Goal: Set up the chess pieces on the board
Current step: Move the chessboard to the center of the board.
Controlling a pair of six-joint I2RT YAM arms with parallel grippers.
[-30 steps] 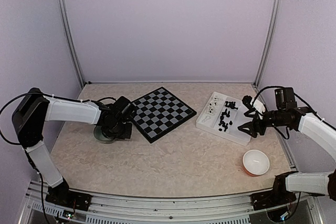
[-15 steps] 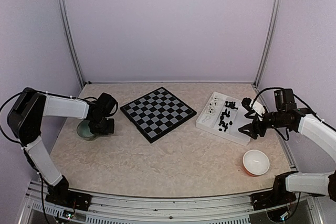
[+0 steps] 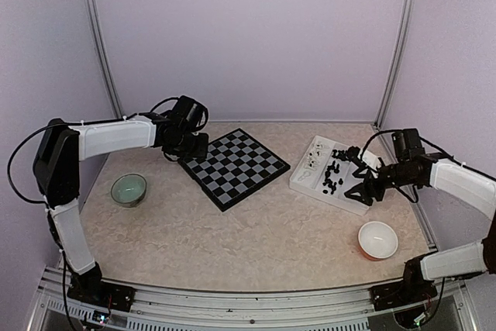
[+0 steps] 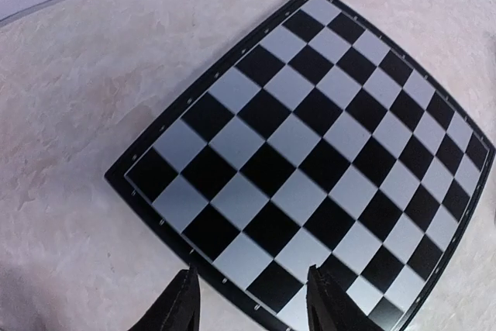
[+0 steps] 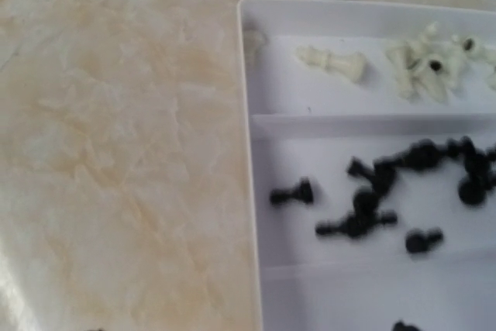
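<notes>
The marbled table (image 3: 256, 230) has a broad bare stretch along its near side. The board (image 3: 235, 167) lies flat at centre, turned corner-on, with its right corner close to the white tray (image 3: 310, 184) but not touching it. A teal bowl (image 3: 129, 189) stands well left of the board, and a white bowl (image 3: 378, 239) sits on the near side of the tray. The left gripper (image 3: 194, 147) hovers at the board's left corner, fingers (image 4: 180, 312) spread with nothing between them. The right gripper (image 3: 358, 176) hangs at the tray's right edge, fingers apart and holding nothing. The chess pieces (image 5: 372, 199) lie tumbled in the tray's middle compartment, with white pieces (image 5: 415, 63) in the compartment nearer the board
</notes>
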